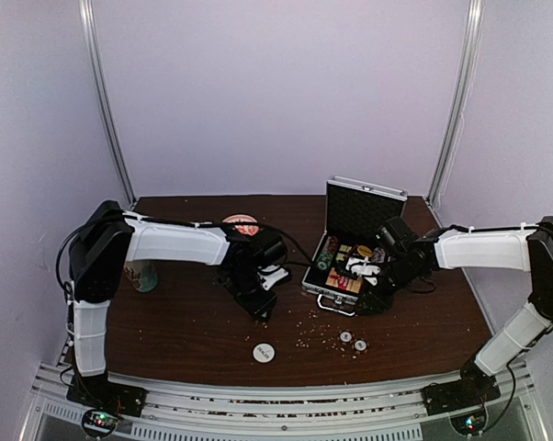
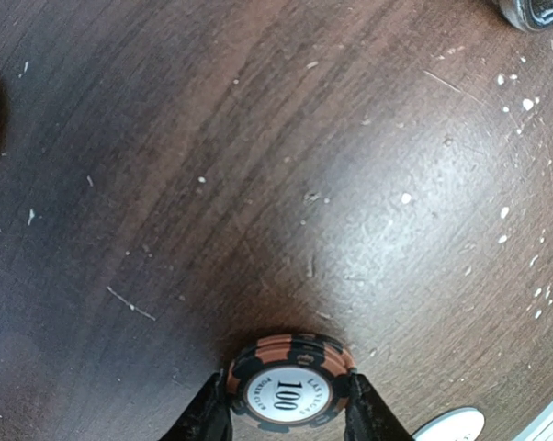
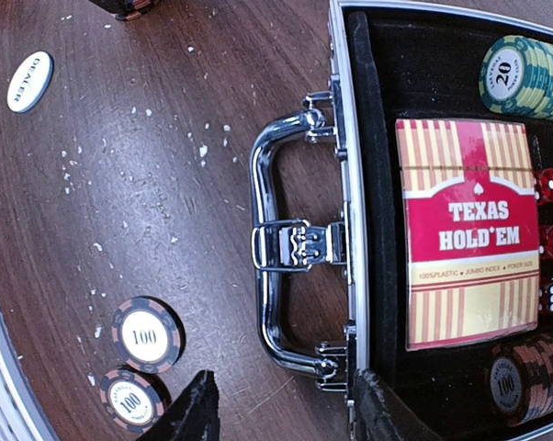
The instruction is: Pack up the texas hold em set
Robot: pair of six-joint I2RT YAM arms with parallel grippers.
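Observation:
The silver briefcase (image 1: pixel 355 241) stands open at the back right; its handle (image 3: pixel 281 266) faces me. Inside lie the red-yellow card box (image 3: pixel 467 231), green chips (image 3: pixel 526 73), brown chips (image 3: pixel 526 378) and red dice (image 3: pixel 550 242). My left gripper (image 2: pixel 288 404) is opening around a small stack of brown-black "100" chips (image 2: pixel 290 378) just above the table; it shows in the top view (image 1: pixel 258 299). My right gripper (image 3: pixel 278 409) is open and empty over the case's front corner, next to two loose "100" chips (image 3: pixel 145 335) (image 1: pixel 353 341). The white dealer disc (image 1: pixel 264 352) (image 3: pixel 29 81) lies near the front edge.
A red-white bowl (image 1: pixel 242 223) sits at the back centre. A patterned cup (image 1: pixel 144 275) stands at the left behind my left arm. White crumbs (image 1: pixel 309 333) are scattered on the dark wooden table (image 1: pixel 175 322) in front of the case.

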